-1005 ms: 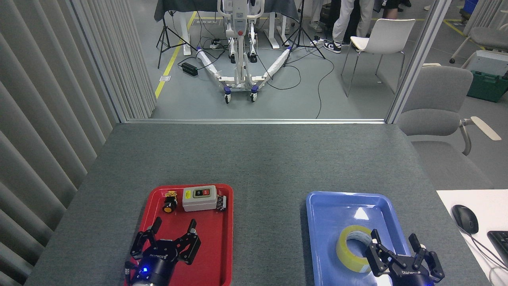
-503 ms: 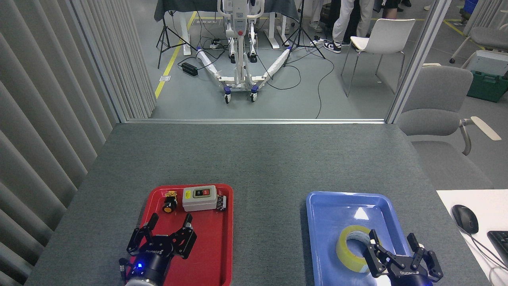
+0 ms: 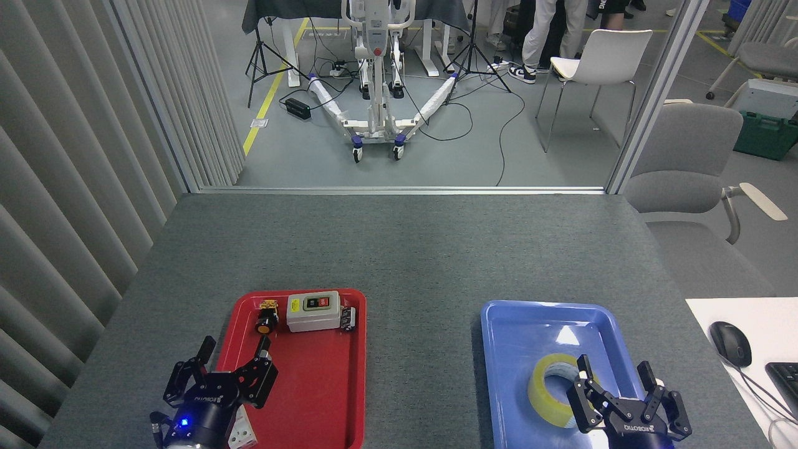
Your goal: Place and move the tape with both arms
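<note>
The tape (image 3: 550, 388), a yellow translucent roll with a pale core, lies flat in the near half of the blue tray (image 3: 517, 324). My right gripper (image 3: 614, 369) hovers open at the roll's right side, one finger over its hole and the other beyond its rim. Nothing is gripped. My left gripper (image 3: 235, 349) is open and empty over the left edge of the red tray (image 3: 349, 374), far from the tape.
At the red tray's far end sit a grey switch box (image 3: 313, 311), a small yellow-and-black button (image 3: 266, 323) and a small dark part (image 3: 348, 318). A white desk with a mouse (image 3: 730, 343) and keyboard borders the right. An office chair (image 3: 686, 187) stands beyond the table's right corner.
My left gripper has slid left, from over the red tray's middle to its left edge. My right gripper has shifted slightly left, still open at the tape.
</note>
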You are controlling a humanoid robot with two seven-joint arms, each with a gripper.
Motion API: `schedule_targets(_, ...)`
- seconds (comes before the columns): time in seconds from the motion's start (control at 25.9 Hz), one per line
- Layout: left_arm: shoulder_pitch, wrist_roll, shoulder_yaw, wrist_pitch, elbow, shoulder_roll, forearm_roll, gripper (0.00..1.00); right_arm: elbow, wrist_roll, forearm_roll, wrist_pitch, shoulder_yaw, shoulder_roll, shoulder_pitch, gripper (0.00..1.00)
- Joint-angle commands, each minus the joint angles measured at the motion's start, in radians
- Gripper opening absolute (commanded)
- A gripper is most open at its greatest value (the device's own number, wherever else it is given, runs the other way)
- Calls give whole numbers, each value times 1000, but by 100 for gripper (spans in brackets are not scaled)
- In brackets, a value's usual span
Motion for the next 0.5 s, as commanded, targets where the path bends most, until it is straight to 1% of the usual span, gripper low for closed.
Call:
schedule_targets(0.0,27,1,14,1,-4,4,0,100,0,-2,7,-1,1,1,0,100)
schedule_targets(0.15,35,3,32,1,-5,2,0,100,0,0,21,-1,1,1,0,100)
schedule_targets(0.31,38,-7,35,1,-33,1,2,100,0,0,64,-3,1,1,0,100)
schedule_targets(0.46,53,-20,40,1,-33,1,3,100,0,0,85,-1,1,0,-1,100)
